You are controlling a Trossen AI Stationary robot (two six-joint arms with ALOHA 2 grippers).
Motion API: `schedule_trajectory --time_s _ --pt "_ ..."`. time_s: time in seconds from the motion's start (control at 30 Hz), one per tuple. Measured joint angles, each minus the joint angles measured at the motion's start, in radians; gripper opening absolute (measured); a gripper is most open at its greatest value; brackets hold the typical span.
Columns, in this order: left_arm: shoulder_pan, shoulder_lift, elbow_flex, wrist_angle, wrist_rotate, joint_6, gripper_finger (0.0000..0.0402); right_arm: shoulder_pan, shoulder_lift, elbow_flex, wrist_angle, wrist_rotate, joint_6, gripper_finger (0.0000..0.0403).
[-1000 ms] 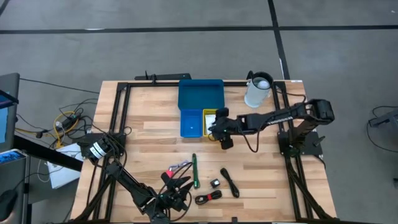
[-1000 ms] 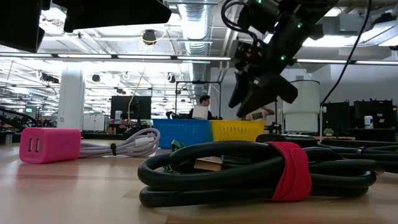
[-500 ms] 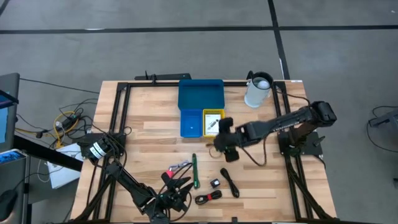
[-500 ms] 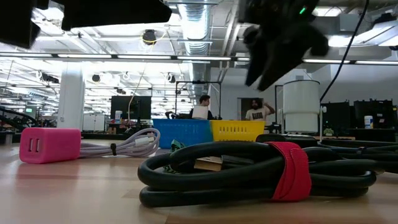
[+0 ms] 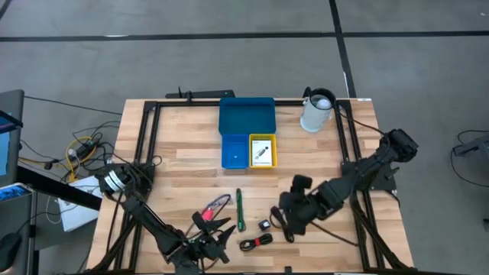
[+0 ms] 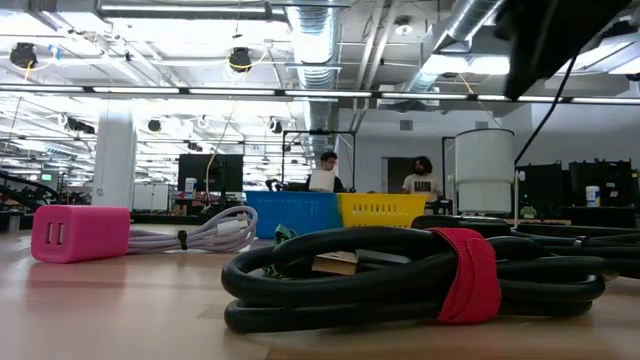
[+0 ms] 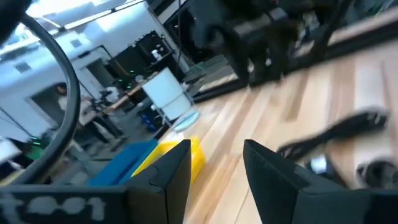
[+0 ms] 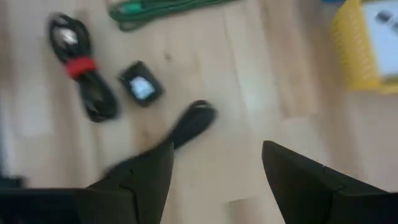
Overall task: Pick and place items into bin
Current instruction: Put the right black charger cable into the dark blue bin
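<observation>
The bin set stands at the table's far middle: a wide blue tray [image 5: 246, 118], a small blue bin [image 5: 234, 152] and a yellow bin [image 5: 262, 150] with a white card [image 5: 263, 152] lying in it. Near the front edge lie a bundled green cord [image 5: 239, 210], a pink block [image 6: 80, 233] with a grey cord [image 6: 205, 234], a coiled black cable with a red tie [image 5: 256, 242], a tiny black piece [image 5: 264, 225] and a black cord [image 5: 282, 223]. My right gripper [image 5: 287, 217] hangs open above the black cord [image 8: 189, 124]. My left gripper [image 5: 220, 235] is open and level near the pink block.
A white pitcher [image 5: 317, 111] stands at the far right, beside the dark frame rails [image 5: 348, 153] that run round the table. Bare wood lies between the bins and the loose items. People show in the room far behind the table in the low view.
My right gripper has swung from over the yellow bin toward the table's near edge, rolling as it went, and now hangs over the black cord, still open. My left gripper has risen a little. The items on the table have kept their places.
</observation>
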Motion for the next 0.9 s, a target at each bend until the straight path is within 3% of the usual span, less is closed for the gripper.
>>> schedule_trajectory --time_s 0.2,0.3,0.47,0.57,0.7,0.9 --pt "0.006 -0.169 0.0 -0.133 0.137 -0.033 0.0141 0.098 0.0 -0.026 0.094 0.073 0.216 0.024" --pt "0.036 -0.265 -0.001 -0.363 0.228 -0.132 0.0141 0.127 0.0 -0.042 0.117 0.104 0.295 0.024" --pt "0.154 -0.434 -0.002 -0.88 0.571 -0.484 0.0141 0.151 0.0 -0.052 0.124 0.146 0.432 0.024" --pt "0.223 -0.485 -0.016 -1.063 0.674 -0.594 0.0141 0.154 0.0 -0.064 0.14 0.15 0.51 0.024" --pt "0.274 -0.519 -0.073 -1.082 0.696 -0.604 0.0141 0.153 0.0 -0.102 0.15 0.149 0.62 0.024" --pt "0.282 -0.525 -0.15 -0.989 0.819 -0.606 0.0141 0.144 0.073 -0.121 0.187 0.103 0.692 0.024"
